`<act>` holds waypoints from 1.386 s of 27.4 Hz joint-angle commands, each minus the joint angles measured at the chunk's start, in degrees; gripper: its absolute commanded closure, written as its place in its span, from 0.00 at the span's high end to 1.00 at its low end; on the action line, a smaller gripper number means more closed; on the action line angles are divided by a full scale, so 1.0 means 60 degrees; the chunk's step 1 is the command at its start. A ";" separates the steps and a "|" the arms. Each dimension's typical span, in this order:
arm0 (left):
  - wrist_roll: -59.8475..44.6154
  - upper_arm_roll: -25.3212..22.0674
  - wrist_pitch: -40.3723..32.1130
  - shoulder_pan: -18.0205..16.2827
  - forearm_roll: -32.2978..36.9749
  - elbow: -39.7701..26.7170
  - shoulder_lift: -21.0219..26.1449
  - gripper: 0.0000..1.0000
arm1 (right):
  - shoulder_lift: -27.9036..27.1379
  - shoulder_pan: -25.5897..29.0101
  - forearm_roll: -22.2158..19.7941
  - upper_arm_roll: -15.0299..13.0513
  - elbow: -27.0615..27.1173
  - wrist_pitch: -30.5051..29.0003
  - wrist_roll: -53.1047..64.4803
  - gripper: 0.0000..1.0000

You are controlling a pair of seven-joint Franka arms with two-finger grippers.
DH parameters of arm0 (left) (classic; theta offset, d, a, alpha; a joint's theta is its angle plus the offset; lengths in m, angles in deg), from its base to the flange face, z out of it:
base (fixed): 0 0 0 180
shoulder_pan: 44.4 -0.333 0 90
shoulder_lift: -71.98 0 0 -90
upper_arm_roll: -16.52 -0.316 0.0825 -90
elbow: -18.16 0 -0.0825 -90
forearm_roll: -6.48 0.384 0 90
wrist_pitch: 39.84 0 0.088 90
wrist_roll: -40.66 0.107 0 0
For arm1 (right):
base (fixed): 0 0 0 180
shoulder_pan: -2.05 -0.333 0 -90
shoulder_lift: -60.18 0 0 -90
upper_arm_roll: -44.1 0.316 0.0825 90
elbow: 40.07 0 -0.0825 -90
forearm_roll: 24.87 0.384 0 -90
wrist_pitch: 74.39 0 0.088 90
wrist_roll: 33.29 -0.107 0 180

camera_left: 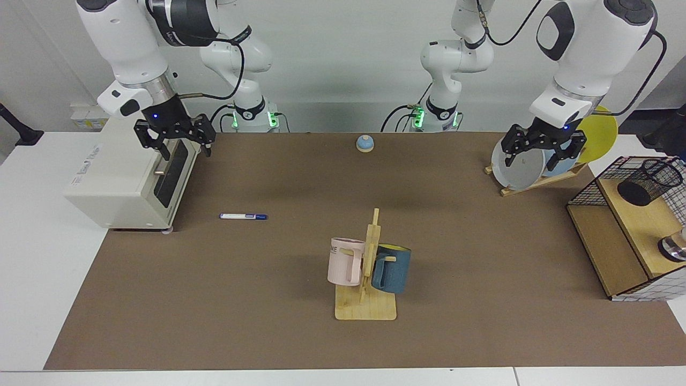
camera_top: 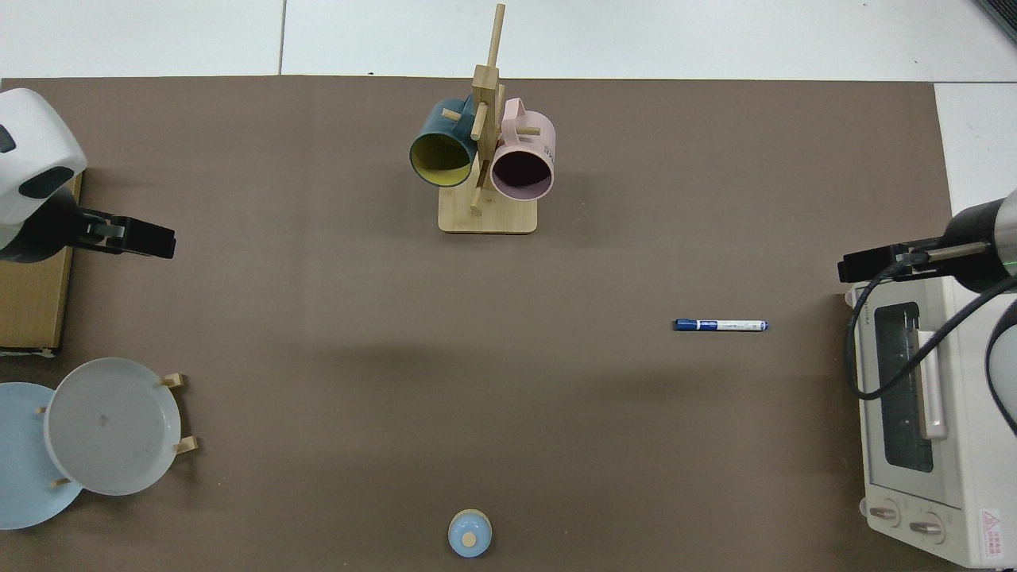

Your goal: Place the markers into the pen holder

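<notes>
The marker (camera_left: 243, 216), white with a dark blue cap, lies flat on the brown mat in front of the toaster oven; the top view shows the marker (camera_top: 720, 325) too. The pen holder (camera_left: 651, 182), a black mesh cup, sits upright on the wooden shelf of the wire basket at the far right. My right gripper (camera_left: 184, 151) hangs open and empty above the oven's door, up and left of the marker. My left gripper (camera_left: 536, 158) hangs open and empty over the plate rack, left of the pen holder. In the top view the pen holder is hidden.
A toaster oven (camera_left: 128, 182) stands at the mat's left edge. A wooden mug tree (camera_left: 370, 268) carries a pink mug (camera_left: 345, 261) and a blue mug (camera_left: 392, 268) at front centre. A plate rack (camera_left: 522, 169), a small blue knob (camera_left: 364, 143) and the wire basket (camera_left: 621, 257) are also there.
</notes>
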 commanded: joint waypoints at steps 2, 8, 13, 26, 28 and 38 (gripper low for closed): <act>0.0117 -0.0113 0.0060 0.0124 -0.0090 -0.0219 -0.0171 1.00 | 0.0142 0.0192 0.0254 0.0106 -0.0070 0.0185 0.0045 1.00; 0.0117 -0.0128 0.0060 0.0124 -0.0090 -0.0219 -0.0171 1.00 | 0.0142 0.0177 0.0239 0.0106 -0.0070 0.0141 0.0016 1.00; 0.0117 -0.0128 0.0060 0.0139 -0.0090 -0.0219 -0.0171 1.00 | 0.0142 0.0191 0.0093 0.0106 -0.0070 0.0171 -0.0028 1.00; 0.0117 -0.0128 0.0060 0.0125 -0.0090 -0.0263 -0.0171 1.00 | 0.0069 0.0133 0.0239 0.0120 -0.0157 -0.0107 -0.0087 1.00; 0.0117 -0.0128 0.0046 0.0124 -0.0090 -0.0277 -0.0171 1.00 | -0.0004 0.0104 0.0239 0.0120 -0.0187 -0.0166 -0.0072 1.00; 0.0131 -0.0128 0.0046 0.0139 -0.0090 -0.0336 -0.0171 1.00 | -0.0326 -0.0145 0.0225 0.0150 -0.0333 -0.0752 0.0030 0.99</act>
